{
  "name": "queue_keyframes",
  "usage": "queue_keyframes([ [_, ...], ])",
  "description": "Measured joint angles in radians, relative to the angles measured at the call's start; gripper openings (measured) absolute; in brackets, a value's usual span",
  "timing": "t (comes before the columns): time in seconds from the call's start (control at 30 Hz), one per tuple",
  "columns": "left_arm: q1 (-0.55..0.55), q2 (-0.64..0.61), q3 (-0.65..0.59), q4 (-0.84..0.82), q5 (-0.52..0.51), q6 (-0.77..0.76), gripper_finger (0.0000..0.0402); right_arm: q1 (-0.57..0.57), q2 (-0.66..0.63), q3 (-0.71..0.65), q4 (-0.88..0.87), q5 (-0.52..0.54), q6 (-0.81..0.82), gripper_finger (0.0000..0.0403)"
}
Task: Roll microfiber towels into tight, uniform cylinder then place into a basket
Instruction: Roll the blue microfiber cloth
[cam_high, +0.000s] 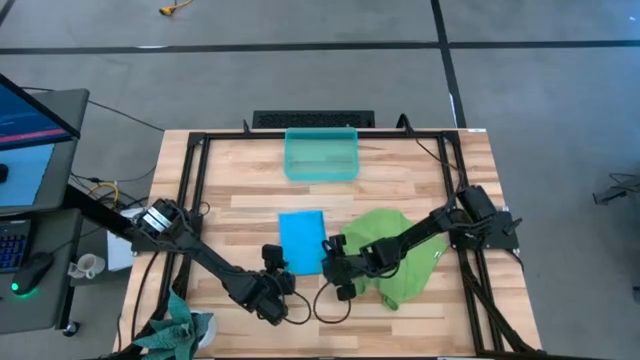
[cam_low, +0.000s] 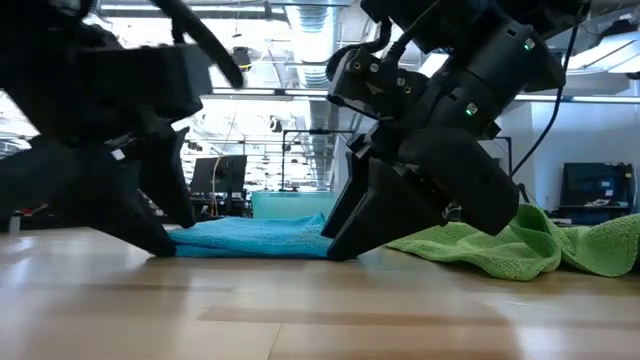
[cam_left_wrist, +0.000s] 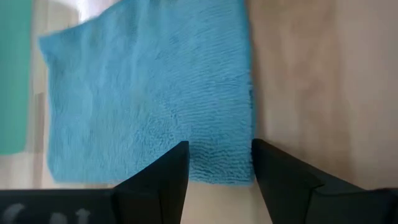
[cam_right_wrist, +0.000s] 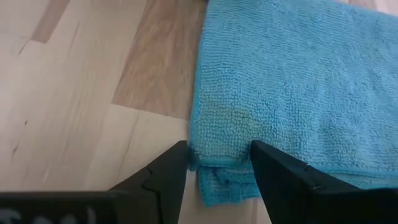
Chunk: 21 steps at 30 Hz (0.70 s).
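The sky-blue towel lies folded flat at mid-table. My left gripper stands open at its near left corner, the fingers on either side of the near edge. My right gripper stands open at the near right corner, where stacked layers show between its fingers. Both slant down to table height in the low view, left gripper and right gripper. The lime-green towel lies crumpled on the table under the right arm. The teal basket stands at the far edge. My left gripper slants down over the blue towel's near left corner; I cannot tell whether its fingers touch the cloth. My right gripper slants down over the near right corner; whether it touches cannot be told either.
A dark teal-green cloth bundle sits at the near left corner. Black frame rails run along the table's sides. Cable loops hang from the grippers. Bare wood shows between the blue towel and the basket.
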Motion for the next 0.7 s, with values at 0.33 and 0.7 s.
queue_keyframes([
  [0.33, 0.072, -0.004, 0.001, -0.005, 0.153, 0.006, 0.0163, -0.02, 0.002, 0.0, -0.001, -0.067, 0.043, 0.0126],
  [0.7, 0.072, -0.005, 0.0, 0.025, 0.244, 0.024, 0.0018, -0.026, 0.003, -0.001, -0.002, -0.071, 0.041, 0.001],
])
